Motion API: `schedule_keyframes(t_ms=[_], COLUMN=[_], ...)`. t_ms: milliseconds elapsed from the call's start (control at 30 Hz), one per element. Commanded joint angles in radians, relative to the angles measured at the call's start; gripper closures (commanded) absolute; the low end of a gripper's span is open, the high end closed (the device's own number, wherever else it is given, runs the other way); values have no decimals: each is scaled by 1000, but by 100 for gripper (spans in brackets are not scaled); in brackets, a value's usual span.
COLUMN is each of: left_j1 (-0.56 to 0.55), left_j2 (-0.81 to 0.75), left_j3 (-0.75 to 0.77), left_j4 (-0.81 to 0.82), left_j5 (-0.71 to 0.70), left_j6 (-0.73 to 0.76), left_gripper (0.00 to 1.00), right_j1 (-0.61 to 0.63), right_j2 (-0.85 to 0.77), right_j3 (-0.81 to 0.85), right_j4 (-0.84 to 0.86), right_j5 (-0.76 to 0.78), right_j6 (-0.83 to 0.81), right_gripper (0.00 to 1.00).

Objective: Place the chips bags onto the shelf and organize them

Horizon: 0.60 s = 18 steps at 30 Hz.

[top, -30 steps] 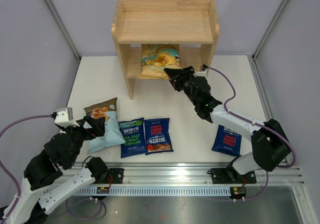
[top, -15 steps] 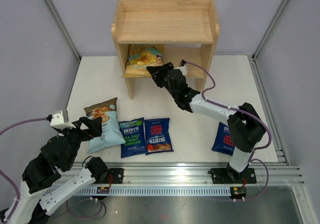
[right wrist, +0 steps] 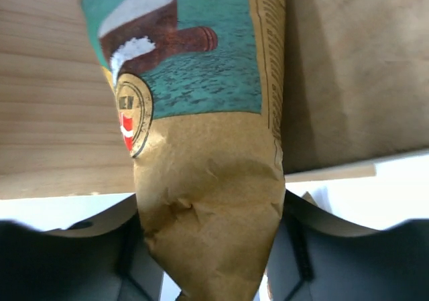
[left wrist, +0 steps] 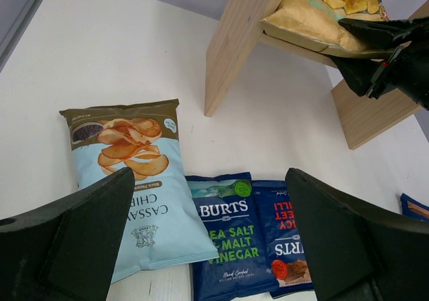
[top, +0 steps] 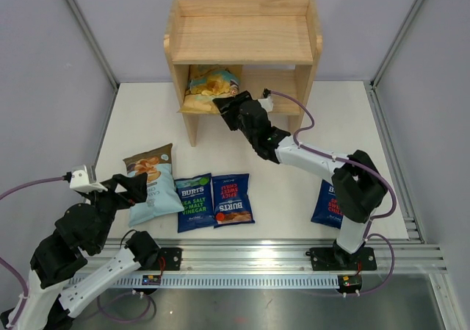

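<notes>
A white table (top: 283,205) sits inside grey walls (top: 44,65), with slanting metal struts (top: 87,32) at the far corners. An aluminium rail (top: 250,256) runs along its near edge, and a dull steel sheet (top: 257,308) lies nearer still.

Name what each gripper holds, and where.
The left gripper holds nothing. The yellow-and-teal bag has its end between the fingers of the right gripper; whether gripped cannot be told.

Upper centre: yellow-and-teal bag (top: 208,84) on shelf (top: 242,40) lower tier, left side; right gripper (top: 223,108) at its front edge.
</notes>
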Motion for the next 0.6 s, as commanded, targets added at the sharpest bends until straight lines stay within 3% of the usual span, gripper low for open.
schedule_keyframes(t_ms=[0,333,567], left_j1=[3,3,3], left_j2=[-15,-4,8], left_j3=[0,0,0], left_j4=[32,29,29], left_j5=[-26,-27,-26], left_j6=[-7,-11,-8], left_gripper=[1,1,1], right_j1=[22,17,10], right_j2=[-31,-98,-138], right_j3=[63,63,26], right_j4=[-153,-230,-198], right_j5=[13,-23,-43], right_j6=[-22,-106,-127], right_gripper=[38,21,22])
